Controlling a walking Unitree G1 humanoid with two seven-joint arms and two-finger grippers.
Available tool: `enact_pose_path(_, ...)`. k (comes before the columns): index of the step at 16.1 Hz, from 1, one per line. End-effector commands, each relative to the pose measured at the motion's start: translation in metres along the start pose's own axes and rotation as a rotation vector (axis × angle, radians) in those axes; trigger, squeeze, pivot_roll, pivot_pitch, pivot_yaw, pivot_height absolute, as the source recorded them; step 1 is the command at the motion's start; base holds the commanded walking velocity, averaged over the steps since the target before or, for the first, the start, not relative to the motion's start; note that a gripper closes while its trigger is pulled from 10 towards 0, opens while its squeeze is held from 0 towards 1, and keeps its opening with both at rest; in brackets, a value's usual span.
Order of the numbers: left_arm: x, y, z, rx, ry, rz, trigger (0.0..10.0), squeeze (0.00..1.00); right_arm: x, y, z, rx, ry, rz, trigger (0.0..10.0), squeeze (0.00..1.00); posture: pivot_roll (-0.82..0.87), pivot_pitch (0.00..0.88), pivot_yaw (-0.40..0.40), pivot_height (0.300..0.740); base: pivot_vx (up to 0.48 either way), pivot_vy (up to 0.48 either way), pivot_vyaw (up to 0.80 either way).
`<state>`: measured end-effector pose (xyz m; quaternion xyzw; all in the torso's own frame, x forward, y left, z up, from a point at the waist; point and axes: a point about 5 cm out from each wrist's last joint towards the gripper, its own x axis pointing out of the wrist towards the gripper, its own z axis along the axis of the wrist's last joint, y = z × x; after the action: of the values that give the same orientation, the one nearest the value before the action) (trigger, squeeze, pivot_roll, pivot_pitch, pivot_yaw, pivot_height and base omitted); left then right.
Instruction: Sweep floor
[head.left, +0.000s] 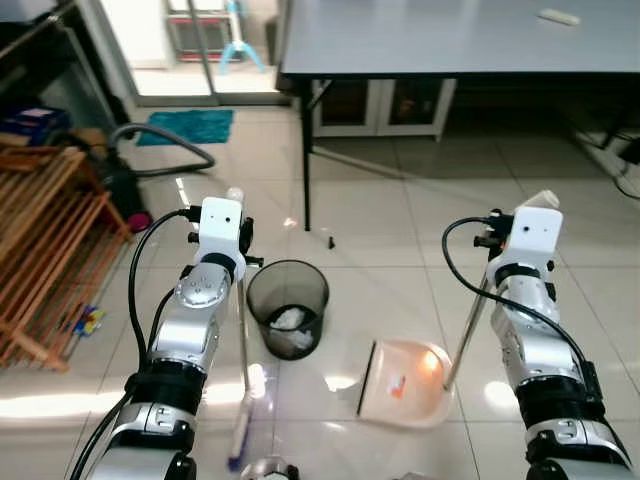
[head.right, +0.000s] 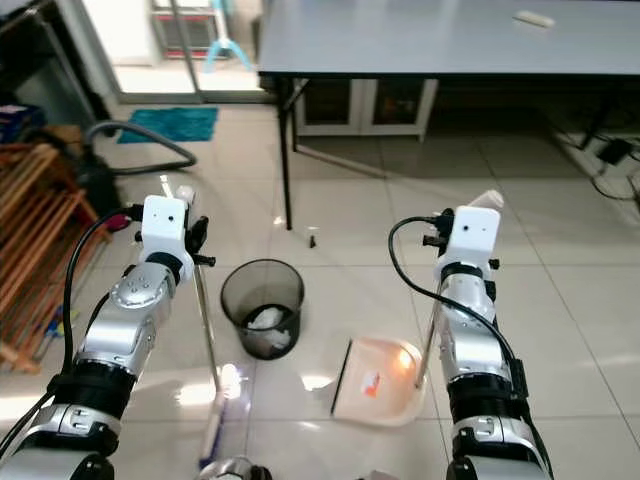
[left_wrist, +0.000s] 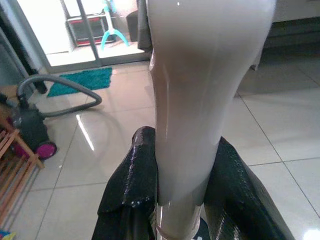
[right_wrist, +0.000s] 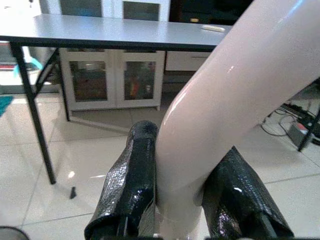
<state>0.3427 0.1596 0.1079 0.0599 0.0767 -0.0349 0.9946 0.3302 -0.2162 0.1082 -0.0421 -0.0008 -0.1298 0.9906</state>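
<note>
On the glossy white tiled floor (head.left: 400, 200), between the two arms, a pale peach plastic dustpan (head.left: 405, 383) is rested with its mouth turned toward the black mesh waste bin (head.left: 288, 308) just beside it. Its thin metal pole (head.left: 467, 333) is held upright by the right gripper (right_wrist: 182, 200), whose black fingers (right_wrist: 131, 185) are closed around the cream handle (right_wrist: 225, 110). A slim broom with a white-and-blue head (head.left: 243, 420) is stood near the bin; its pale handle (left_wrist: 195, 110) is clamped by the left gripper (left_wrist: 180, 200), fingers (left_wrist: 132, 185) pressed on both sides.

Some white crumpled rubbish (head.left: 288, 320) is already seen inside the bin, so part of the collecting is judged as done. A small dark scrap (head.left: 331, 241) is lying near the black leg (head.left: 305, 160) of the grey table (head.left: 450, 40), apart from the dustpan, so it probably has to be swept yet.

What is inside the dustpan cannot be made out because of glare. The broom head is cut off at the lower edge of the head views.
</note>
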Motion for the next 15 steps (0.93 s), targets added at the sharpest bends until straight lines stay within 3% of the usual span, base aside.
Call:
enact_pose_path(1, 0.0024, -0.0007, 0.0089, 0.016, -0.039, -0.002, 10.0, 0.0, 0.0017, 0.0038, 0.0136, 0.005, -0.059, 0.013, 10.0, 0.0, 0.02, 0.067, 0.054, 0.74, 0.0, -0.337, 0.58)
enact_pose_path(4, 0.004, -0.0003, 0.0114, 0.021, -0.045, 0.0, 10.0, 0.0, 0.0022, 0.0024, 0.0134, 0.005, -0.055, 0.011, 10.0, 0.0, 0.02, 0.067, 0.055, 0.74, 0.0, -0.34, 0.64)
enact_pose_path(6, 0.0044, -0.0005, 0.0117, 0.025, -0.044, -0.001, 10.0, 0.0, 0.002, -0.0015, 0.0125, 0.043, -0.049, -0.016, 10.0, 0.0, 0.02, 0.069, 0.055, 0.74, 0.0, -0.341, 0.0)
enact_pose_path(13, 0.0037, -0.001, 0.0116, 0.018, -0.048, -0.005, 10.0, 0.0, -0.0004, 0.0017, 0.0088, 0.035, -0.033, -0.005, 10.0, 0.0, 0.02, 0.074, 0.053, 0.74, 0.0, -0.35, 0.0)
enact_pose_path(14, 0.004, -0.0003, 0.0101, -0.042, -0.03, -0.004, 10.0, 0.0, -0.0013, 0.0023, 0.0081, 0.037, -0.03, -0.003, 10.0, 0.0, 0.02, 0.076, 0.053, 0.74, 0.0, 0.0, 0.0)
enact_pose_path(15, 0.0041, 0.0, 0.01, -0.047, -0.026, -0.005, 10.0, 0.0, -0.0017, 0.0028, 0.0078, 0.037, -0.028, -0.001, 10.0, 0.0, 0.02, 0.076, 0.053, 0.74, 0.0, 0.472, 0.0)
